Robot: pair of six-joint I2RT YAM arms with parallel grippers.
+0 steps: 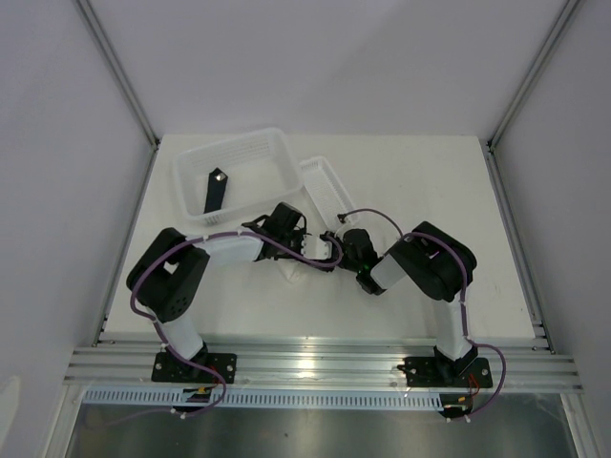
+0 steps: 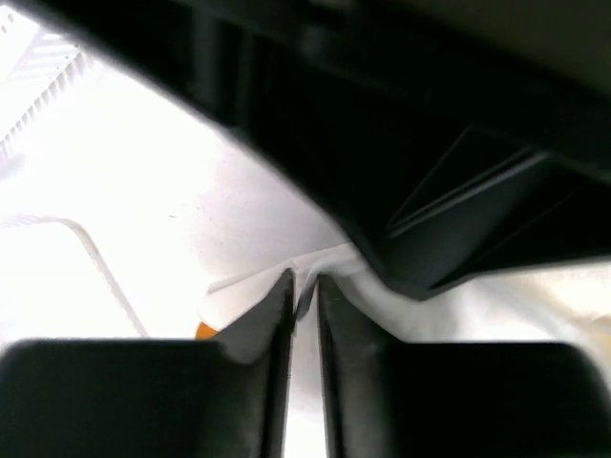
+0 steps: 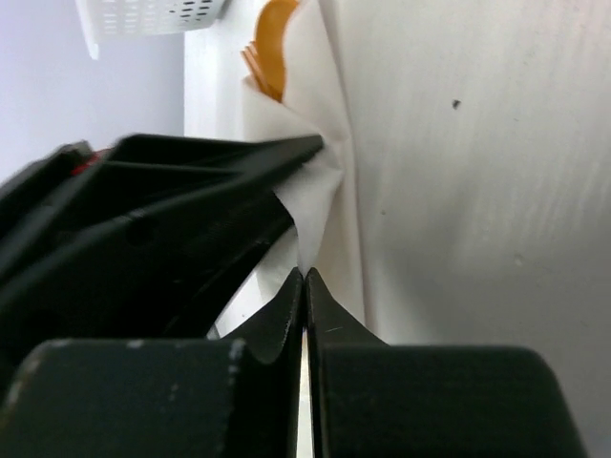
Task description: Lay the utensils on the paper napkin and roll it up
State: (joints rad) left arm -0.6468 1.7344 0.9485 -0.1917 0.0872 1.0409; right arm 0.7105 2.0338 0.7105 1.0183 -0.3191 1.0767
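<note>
The paper napkin [image 1: 297, 274] lies bunched at mid-table under both wrists, mostly hidden in the top view. My right gripper [image 3: 305, 272] is shut on a raised peak of the napkin [image 3: 320, 205]. Orange utensils [image 3: 271, 43] poke out of its far fold. My left gripper [image 2: 304, 279] stands open by a narrow gap, with a ridge of the napkin [image 2: 477, 305] between its fingertips. An orange bit of a utensil [image 2: 204, 330] shows beside the left finger. In the top view the two grippers, left [image 1: 315, 250] and right [image 1: 336, 244], meet nose to nose.
A large white tray [image 1: 191, 181] at the back left holds a black flat bar [image 1: 216, 191]. A smaller white tray [image 1: 329, 181] leans beside it, close behind the grippers. The table's [image 1: 430, 181] front edge runs just before the arm bases.
</note>
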